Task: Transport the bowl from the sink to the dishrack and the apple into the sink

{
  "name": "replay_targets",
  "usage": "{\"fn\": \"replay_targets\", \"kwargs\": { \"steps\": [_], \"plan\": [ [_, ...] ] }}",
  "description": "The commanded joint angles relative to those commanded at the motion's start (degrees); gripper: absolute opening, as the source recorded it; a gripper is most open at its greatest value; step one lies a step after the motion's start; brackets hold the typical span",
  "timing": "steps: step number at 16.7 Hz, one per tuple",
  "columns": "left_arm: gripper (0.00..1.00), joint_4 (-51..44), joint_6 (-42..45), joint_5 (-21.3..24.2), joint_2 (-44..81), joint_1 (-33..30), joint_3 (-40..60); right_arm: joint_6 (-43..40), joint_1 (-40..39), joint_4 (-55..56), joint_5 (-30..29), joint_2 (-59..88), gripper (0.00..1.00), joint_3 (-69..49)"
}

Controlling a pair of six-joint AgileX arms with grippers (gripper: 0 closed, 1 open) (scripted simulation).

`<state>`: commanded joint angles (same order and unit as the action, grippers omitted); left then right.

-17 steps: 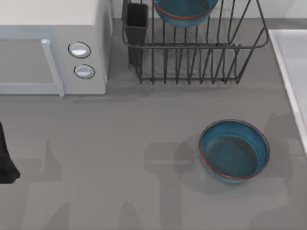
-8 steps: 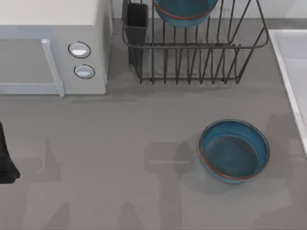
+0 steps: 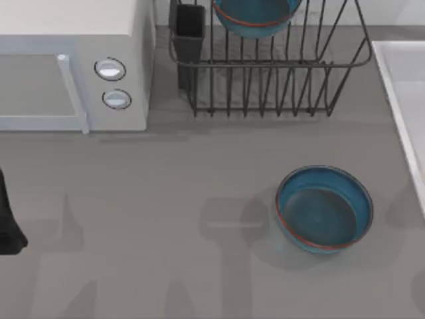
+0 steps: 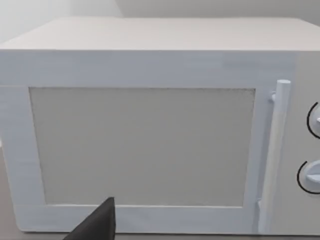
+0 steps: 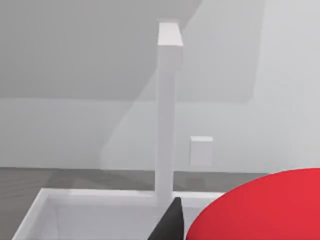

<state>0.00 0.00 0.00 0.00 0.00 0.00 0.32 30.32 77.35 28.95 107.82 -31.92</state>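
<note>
The desk (image 3: 166, 199) lies open across its front and middle — one bowl (image 3: 324, 209) stands right of centre. Rear obstacles: microwave (image 3: 73, 66) at left, dishrack (image 3: 272, 73) beside it. The sink (image 3: 398, 86) rim bounds the right edge, faucet post (image 5: 167, 110) rising behind it.

Deep blue glazed bowl with thin reddish-brown rim (image 3: 324, 209), upright on the grey table, left of the pale white-grey rectangular sink (image 3: 402, 80), dark wire dishrack (image 3: 272, 73) behind it holding an identical bowl (image 3: 255, 14), bright red round apple (image 5: 260, 209) close above the sink.
</note>
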Motion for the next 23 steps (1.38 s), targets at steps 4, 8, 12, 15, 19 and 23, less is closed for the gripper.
{"fn": "replay_targets", "kwargs": {
  "steps": [4, 8, 12, 15, 19, 23],
  "plan": [
    [1.0, 0.0, 0.0, 0.0, 0.0, 0.0, 0.0, 0.47, 0.07, 12.74, -0.2, 12.11, 0.0, 2.68],
    [1.0, 0.0, 0.0, 0.0, 0.0, 0.0, 0.0, 0.54, -0.03, 21.02, -0.64, 18.53, 0.0, 3.8],
    [1.0, 0.0, 0.0, 0.0, 0.0, 0.0, 0.0, 0.51, -0.06, 22.02, -0.74, 19.17, 0.0, 3.88],
    [1.0, 0.0, 0.0, 0.0, 0.0, 0.0, 0.0, 0.51, -0.06, 22.02, -0.74, 19.17, 0.15, 3.88],
    [1.0, 0.0, 0.0, 0.0, 0.0, 0.0, 0.0, 0.51, -0.06, 22.02, -0.74, 19.17, 0.45, 3.88],
    [1.0, 0.0, 0.0, 0.0, 0.0, 0.0, 0.0, 0.51, -0.06, 22.02, -0.74, 19.17, 0.75, 3.88]
  ]
}}
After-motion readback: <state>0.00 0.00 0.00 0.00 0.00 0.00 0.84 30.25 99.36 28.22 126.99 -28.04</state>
